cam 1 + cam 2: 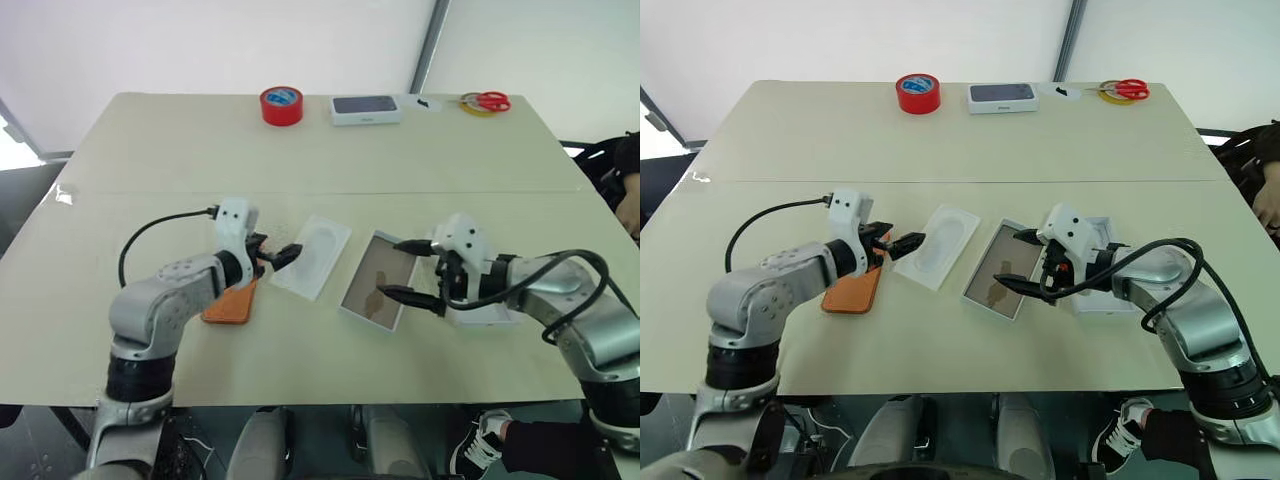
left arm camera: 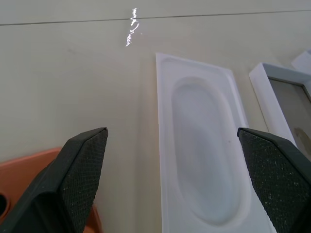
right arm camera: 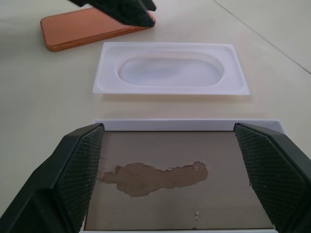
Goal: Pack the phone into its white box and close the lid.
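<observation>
Left eye view: phone (image 1: 230, 305) lies on the table at nine o'clock of the white box (image 1: 377, 281). Both jaws spread, empty; left gripper (image 1: 280, 255) should straddle the phone's long edges squarely.

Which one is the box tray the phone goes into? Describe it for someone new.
On the near half of the table, look just in front of the right end effector. The white box lies open there, brownish-grey inside with a darker patch, unlike the all-white card beside it.
</observation>
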Controlling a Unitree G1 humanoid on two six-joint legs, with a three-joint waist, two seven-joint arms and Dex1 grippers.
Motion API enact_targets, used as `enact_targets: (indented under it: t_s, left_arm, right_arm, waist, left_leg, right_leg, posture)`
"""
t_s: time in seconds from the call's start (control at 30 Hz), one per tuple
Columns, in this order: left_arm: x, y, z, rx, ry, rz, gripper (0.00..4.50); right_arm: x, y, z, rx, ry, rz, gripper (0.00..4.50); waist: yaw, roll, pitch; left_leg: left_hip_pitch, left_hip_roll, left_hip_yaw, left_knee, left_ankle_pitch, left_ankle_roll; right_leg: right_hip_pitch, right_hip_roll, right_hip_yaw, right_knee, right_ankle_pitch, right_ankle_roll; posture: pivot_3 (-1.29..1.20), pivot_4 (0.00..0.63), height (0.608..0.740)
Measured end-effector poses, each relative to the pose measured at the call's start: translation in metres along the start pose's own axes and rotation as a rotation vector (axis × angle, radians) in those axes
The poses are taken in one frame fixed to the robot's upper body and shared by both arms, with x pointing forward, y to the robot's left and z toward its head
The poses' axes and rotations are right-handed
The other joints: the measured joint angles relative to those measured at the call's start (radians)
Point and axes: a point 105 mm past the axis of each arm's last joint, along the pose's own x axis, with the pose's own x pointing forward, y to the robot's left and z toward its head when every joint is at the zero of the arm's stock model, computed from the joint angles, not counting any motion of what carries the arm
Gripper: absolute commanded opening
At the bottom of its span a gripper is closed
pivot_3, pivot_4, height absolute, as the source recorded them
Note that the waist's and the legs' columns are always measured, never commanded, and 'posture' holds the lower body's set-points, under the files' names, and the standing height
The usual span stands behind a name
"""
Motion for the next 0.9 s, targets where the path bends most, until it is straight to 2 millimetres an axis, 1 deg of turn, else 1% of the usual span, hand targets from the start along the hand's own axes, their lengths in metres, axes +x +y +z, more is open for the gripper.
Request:
enact_targets:
  t_s: [0.13, 0.3, 0.4, 0.5, 0.63, 0.7, 0.8, 0.9]
  left_arm:
    - [0.012, -0.008, 0.003, -0.044, 0.068, -0.042, 4.50]
    - [0.019, -0.008, -0.014, -0.107, 0.218, -0.059, 4.50]
    - [0.021, -0.011, -0.014, -0.123, 0.242, -0.072, 3.64]
    - [0.022, -0.010, -0.017, -0.135, 0.258, -0.072, 2.20]
    - [0.022, -0.013, -0.018, -0.144, 0.265, -0.089, 0.08]
    - [0.022, -0.013, -0.017, -0.152, 0.257, -0.095, 0.03]
    - [0.021, -0.011, -0.015, -0.157, 0.249, -0.089, 0.03]
    - [0.020, -0.004, -0.012, -0.170, 0.225, -0.058, 0.03]
  right_arm:
    - [0.001, 0.004, 0.002, -0.020, 0.001, 0.005, 4.45]
    - [0.002, 0.009, 0.007, -0.040, -0.002, 0.011, 4.45]
    - [0.003, 0.013, 0.008, -0.046, 0.006, 0.023, 4.50]
    - [0.005, 0.017, 0.007, -0.038, 0.026, 0.038, 4.50]
    - [0.011, 0.021, 0.006, -0.036, 0.057, 0.067, 4.50]
    - [0.016, 0.022, 0.004, -0.039, 0.101, 0.072, 4.50]
    - [0.023, 0.024, -0.009, -0.029, 0.235, 0.066, 4.50]
    - [0.027, 0.030, -0.014, -0.009, 0.288, 0.096, 4.50]
  waist:
    - [-0.003, 0.000, 0.000]
    - [-0.002, 0.000, 0.000]
    - [0.000, 0.000, 0.000]
    - [0.000, 0.000, 0.000]
    - [-0.001, 0.000, 0.000]
    - [-0.001, 0.000, 0.000]
    - [-0.002, 0.000, 0.000]
    - [-0.001, 0.000, 0.000]
  left_leg:
    - [0.000, 0.000, 0.000, 0.000, 0.000, 0.000]
    - [0.000, 0.000, 0.000, 0.000, 0.000, 0.000]
    - [0.000, 0.000, -0.001, 0.000, 0.000, 0.000]
    - [0.000, 0.000, -0.001, 0.000, 0.000, 0.000]
    - [0.000, 0.001, -0.001, 0.000, 0.000, 0.000]
    - [0.001, 0.001, -0.001, 0.000, 0.000, 0.000]
    - [0.000, 0.001, -0.001, 0.000, 0.000, 0.000]
    - [0.000, 0.001, -0.001, 0.000, 0.000, 0.000]
  right_leg:
    - [0.000, 0.000, 0.000, 0.000, 0.000, 0.000]
    - [0.000, 0.001, -0.001, 0.001, 0.000, 0.001]
    - [0.000, 0.000, 0.000, 0.001, 0.000, 0.001]
    - [0.000, 0.000, 0.000, 0.001, 0.000, 0.001]
    - [0.000, 0.000, -0.001, 0.001, 0.000, 0.000]
    - [0.000, 0.000, -0.001, 0.001, 0.000, 0.000]
    - [0.000, 0.000, -0.001, 0.001, 0.000, 0.000]
    - [0.000, 0.000, -0.001, 0.001, 0.000, 0.000]
  posture:
    - [0.00, 0.150, 0.732]
    - [0.00, 0.150, 0.732]
    - [0.00, 0.150, 0.732]
    - [0.00, 0.150, 0.732]
    - [0.00, 0.150, 0.732]
    - [0.00, 0.150, 0.732]
    - [0.00, 0.150, 0.732]
    - [0.00, 0.150, 0.732]
